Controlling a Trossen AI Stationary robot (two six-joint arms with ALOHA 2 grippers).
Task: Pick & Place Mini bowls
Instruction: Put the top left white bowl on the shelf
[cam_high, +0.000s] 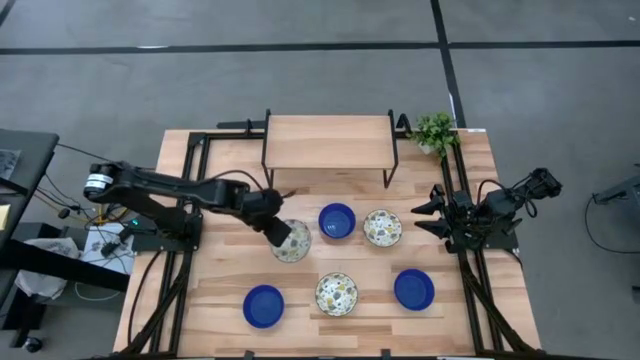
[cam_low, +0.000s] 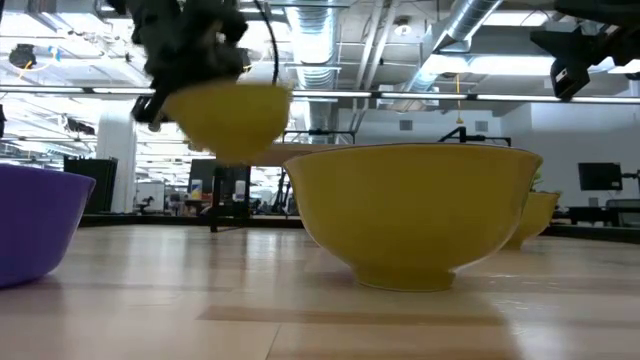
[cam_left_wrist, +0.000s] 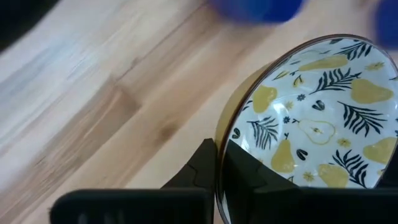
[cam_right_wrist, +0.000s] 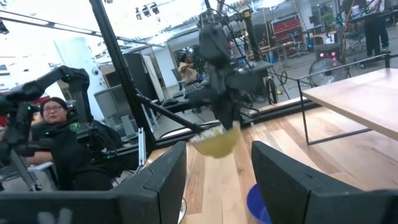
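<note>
Three blue mini bowls (cam_high: 337, 221), (cam_high: 263, 306), (cam_high: 413, 289) and two pear-patterned white bowls with yellow outsides (cam_high: 382, 228), (cam_high: 336, 294) stand on their bases on the table. My left gripper (cam_high: 277, 232) is shut on the third patterned bowl (cam_high: 292, 242), left of the middle blue bowl. The low view shows this bowl (cam_low: 225, 120) in the air, with another patterned bowl (cam_low: 415, 215) large in front. My right gripper (cam_high: 428, 217) waits open at the table's right side, by the right patterned bowl. My left gripper pinches the patterned bowl's rim (cam_left_wrist: 217, 163), one finger (cam_left_wrist: 249, 177) inside on the patterned face and one finger (cam_left_wrist: 198, 171) outside on the yellow wall. The fingers slant down from the table's left. The bowl (cam_right_wrist: 217, 142) is lifted clear of the table, below the gripper.
A low wooden shelf on black legs (cam_high: 330, 140) stands at the far side, with a small green potted plant (cam_high: 435, 132) at its right end. Black frame rails (cam_high: 190, 190) run along both table sides. A person (cam_right_wrist: 53, 124) sits beyond the table's left.
</note>
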